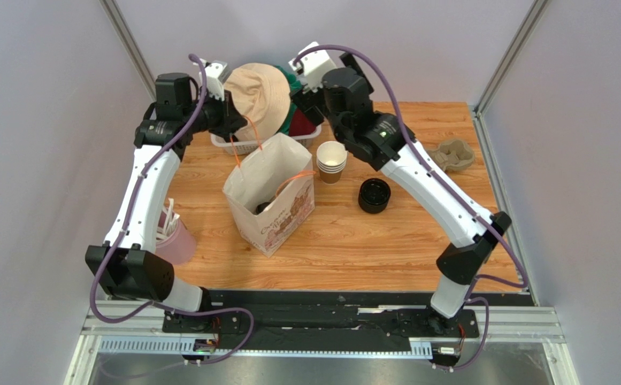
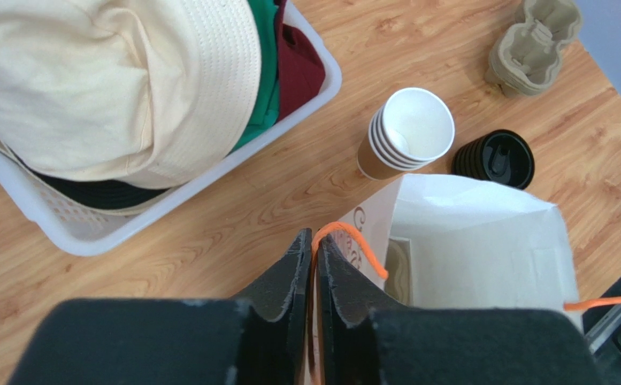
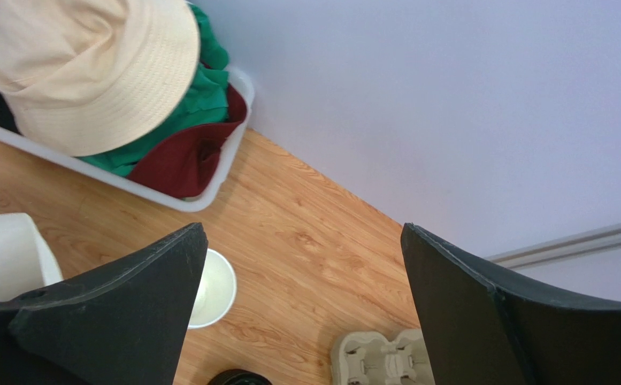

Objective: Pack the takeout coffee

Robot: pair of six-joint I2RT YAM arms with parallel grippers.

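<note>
Left tool (image 2: 315, 241) is pinched on the paper bag (image 1: 277, 216) at its rope handle; right tool (image 3: 301, 233) gapes empty. On the surface just beside the bag, the paper cup (image 1: 331, 160) tops a nested stack. I judge it light, crushable: grip gently, just under the rim.
</note>
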